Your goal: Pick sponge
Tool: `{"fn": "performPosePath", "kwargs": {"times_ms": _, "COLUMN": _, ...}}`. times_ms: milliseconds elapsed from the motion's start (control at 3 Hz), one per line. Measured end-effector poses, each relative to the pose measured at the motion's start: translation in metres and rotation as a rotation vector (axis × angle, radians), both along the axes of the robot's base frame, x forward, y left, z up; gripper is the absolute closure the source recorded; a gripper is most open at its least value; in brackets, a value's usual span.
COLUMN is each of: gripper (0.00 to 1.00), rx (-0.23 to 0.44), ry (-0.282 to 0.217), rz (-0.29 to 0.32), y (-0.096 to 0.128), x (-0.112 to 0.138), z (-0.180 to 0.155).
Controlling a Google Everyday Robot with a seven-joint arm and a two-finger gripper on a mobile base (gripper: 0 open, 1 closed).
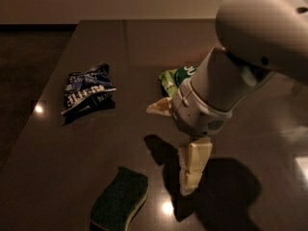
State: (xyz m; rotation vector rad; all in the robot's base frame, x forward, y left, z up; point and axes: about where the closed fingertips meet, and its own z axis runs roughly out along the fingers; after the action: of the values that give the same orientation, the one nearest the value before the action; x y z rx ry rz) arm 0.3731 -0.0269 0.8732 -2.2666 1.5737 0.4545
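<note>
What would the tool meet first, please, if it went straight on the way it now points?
Most likely the bare table top: the tool points down at a spot beside the sponge, not over it, though depth is hard to judge.
</note>
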Motion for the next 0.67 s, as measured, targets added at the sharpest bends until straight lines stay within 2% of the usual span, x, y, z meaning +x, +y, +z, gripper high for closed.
{"fn": "performPosePath", "kwargs": {"times_ms": 333, "gripper": 0.00, "rx": 0.024, "ry": 0.014, "rz": 0.079, "y": 0.022, "x": -0.021, "z": -0.013}}
{"fn": "performPosePath", "kwargs": {"times_ms": 667, "gripper": 0.00, "rx": 0.026, "ry": 0.026, "rz": 0.130, "y": 0.038, "x": -0.033, "z": -0.026}}
